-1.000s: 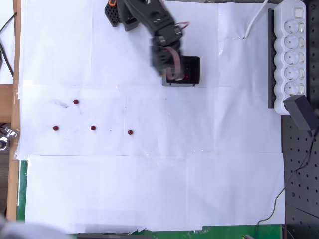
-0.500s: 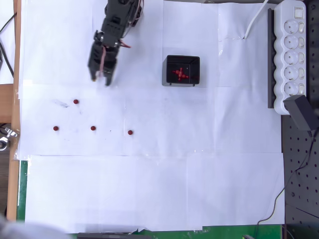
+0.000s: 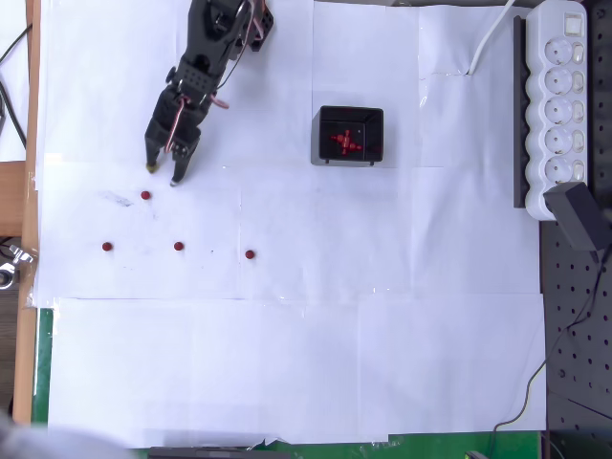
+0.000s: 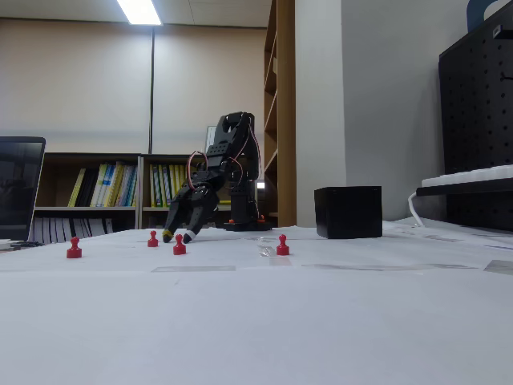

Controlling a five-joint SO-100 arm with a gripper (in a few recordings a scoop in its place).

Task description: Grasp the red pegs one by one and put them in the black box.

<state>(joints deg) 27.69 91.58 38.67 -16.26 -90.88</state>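
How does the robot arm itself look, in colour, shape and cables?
The arm is black, built of blocky segments joined in a chain. Thin red and pale wires loop loosely along it. An orange part shows near its base in the overhead view. Its pincer has two black tapering fingers with lighter tips.

Beige wall, bookshelves, lit ceiling light.

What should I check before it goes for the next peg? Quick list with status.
1. Gripper open: ok, fingers apart.
2. Gripper empty: ok, nothing between the fingers.
3. Target near: ok, nearest peg sits just beyond the fingertips.
4. Peg upright: ok, it stands on the paper.
5. Pegs left on the paper: three more, well spaced.
6. Box has room: cannot tell, several pegs already inside.
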